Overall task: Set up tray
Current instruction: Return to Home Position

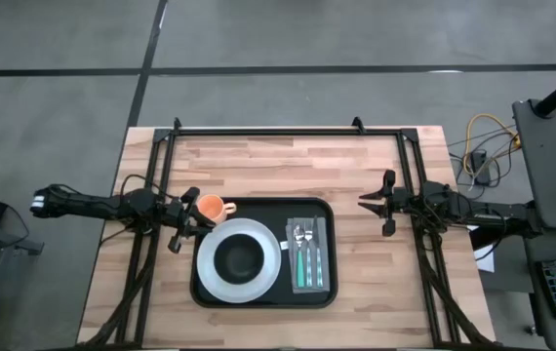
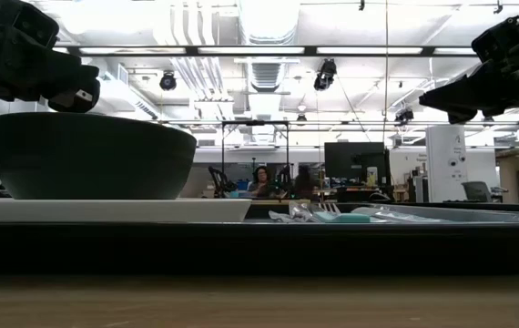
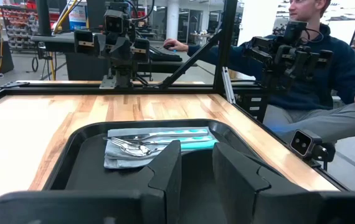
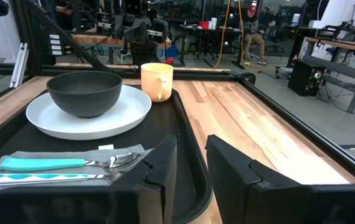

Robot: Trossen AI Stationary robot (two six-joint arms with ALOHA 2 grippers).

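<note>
Both arms hover above the desk (image 1: 258, 161) with nothing in either grip. The left hand (image 1: 184, 218) has its fingers slightly parted and empty. The right hand (image 1: 380, 204) is likewise parted and empty. Between them lies the tray (image 1: 258, 210), flat on the desk and, by the look of it, fully laid.

Closest to the left hand is the orange cup (image 1: 210, 207), just beside its fingertips in the tray's nearest corner. Next beyond is the white plate (image 1: 258, 285) carrying the dark bowl (image 1: 239, 258). Farther on, toward the right hand, the grey napkin (image 1: 324, 229) holds the cutlery (image 1: 307, 263) laid side by side. The right hand stands clear of the tray's rim, over bare wood.

What remains looks like the retreat to rest — and the risk sits with the left hand. The low view shows it above the bowl's rim. If it dips or swings sideways on the way out, though, a finger could clip the cup and tip it, or shove the tray askew. The right hand has little to strike, but a person (image 3: 327, 68) sits just beyond that arm, so a wide swing there would be unwelcome.
</note>
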